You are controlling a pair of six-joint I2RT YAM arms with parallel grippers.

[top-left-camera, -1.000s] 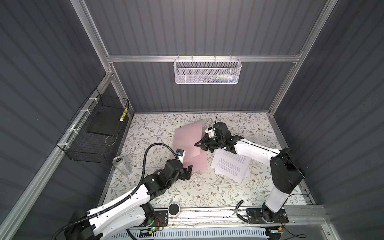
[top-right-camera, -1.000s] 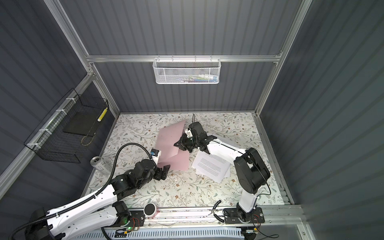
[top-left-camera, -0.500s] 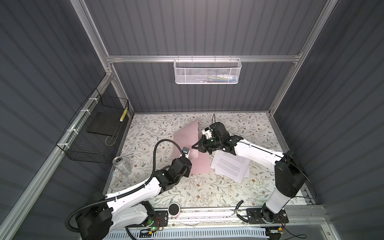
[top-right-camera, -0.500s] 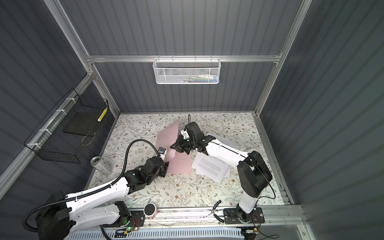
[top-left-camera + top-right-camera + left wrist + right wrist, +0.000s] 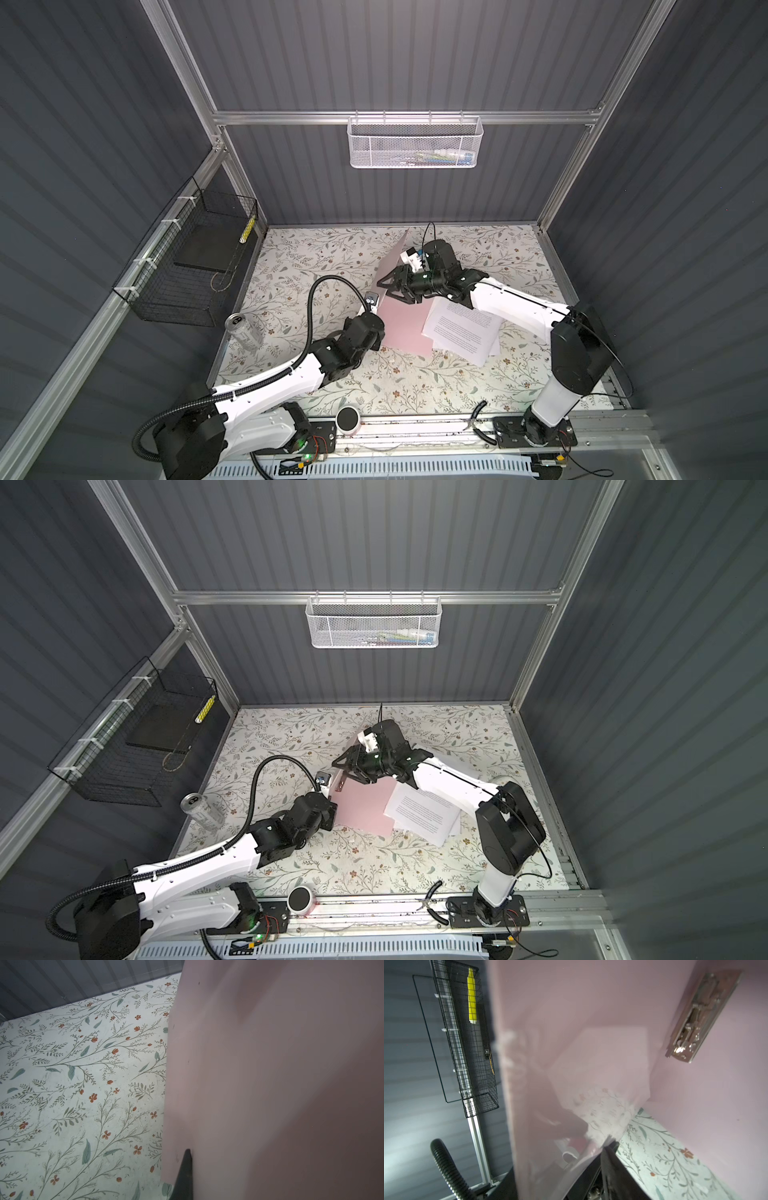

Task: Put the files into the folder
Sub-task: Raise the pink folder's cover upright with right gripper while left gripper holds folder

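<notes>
Item: folder (image 5: 405, 328), pale pink, one; lying open near the middle of the desk (image 5: 316, 266), one cover flat, the other cover (image 5: 270, 1084) raised close to upright; one silver clip (image 5: 702, 1016) on the inside by the spine.

Item: files (image 5: 461, 332), white printed sheets in one loose fanned pile; at least three edges show, exact count cannot be told; pile lies on the desk, touching and slightly overlapping the flat cover's right side.

Item: left gripper (image 5: 375, 311), closed on the folder, pinching the raised cover well above the desk.

Item: right gripper (image 5: 392, 286), jaws parted beside the raised cover's edge; no firm hold apparent.

Item: drink can (image 5: 243, 330), one, well apart at the left.

Progress, judged: folder opened and propped; no sheet inside yet; gathering the pile, sliding it onto the flat cover and closing all remain.
</notes>
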